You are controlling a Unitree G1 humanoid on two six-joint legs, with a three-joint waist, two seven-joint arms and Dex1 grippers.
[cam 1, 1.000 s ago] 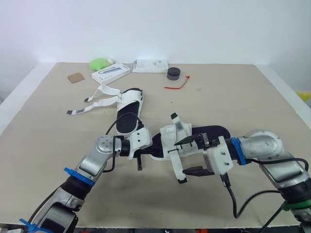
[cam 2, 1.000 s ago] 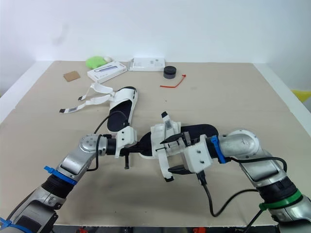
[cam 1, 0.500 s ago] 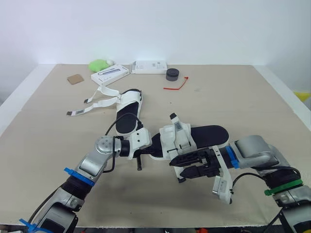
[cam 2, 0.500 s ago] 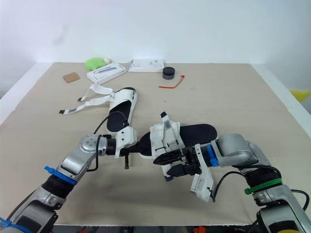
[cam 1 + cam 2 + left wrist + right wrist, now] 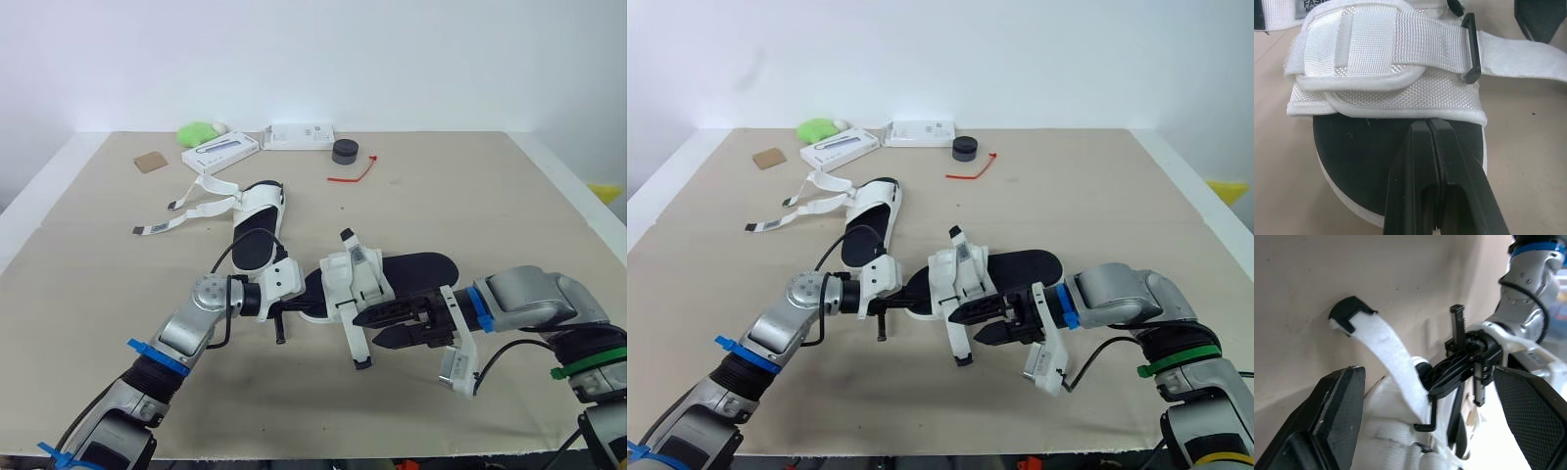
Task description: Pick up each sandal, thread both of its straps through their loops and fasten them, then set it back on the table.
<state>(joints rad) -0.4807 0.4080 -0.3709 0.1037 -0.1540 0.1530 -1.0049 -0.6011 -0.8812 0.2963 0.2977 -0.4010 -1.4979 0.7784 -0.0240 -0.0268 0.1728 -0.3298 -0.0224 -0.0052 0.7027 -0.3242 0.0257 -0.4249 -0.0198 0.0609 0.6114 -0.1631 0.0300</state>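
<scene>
Jaws, left gripper (image 5: 1428,125): shut, pressing on black-soled white fabric sandal (image 5: 421,269), anchoring it.
Jaws, right gripper (image 5: 372,328): apart, straddling loose white strap (image 5: 1393,362), ready to grasp.

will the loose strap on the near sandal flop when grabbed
Probably floppy: the strap curves limply down from the sandal to the table. Likely light, being thin woven webbing. Its black tip looks stiffer, perhaps easier to pinch.

Both arms reach forward and inward. The left gripper (image 5: 1428,125) is pressed closed; the right gripper (image 5: 366,327) is spread wide.
</scene>
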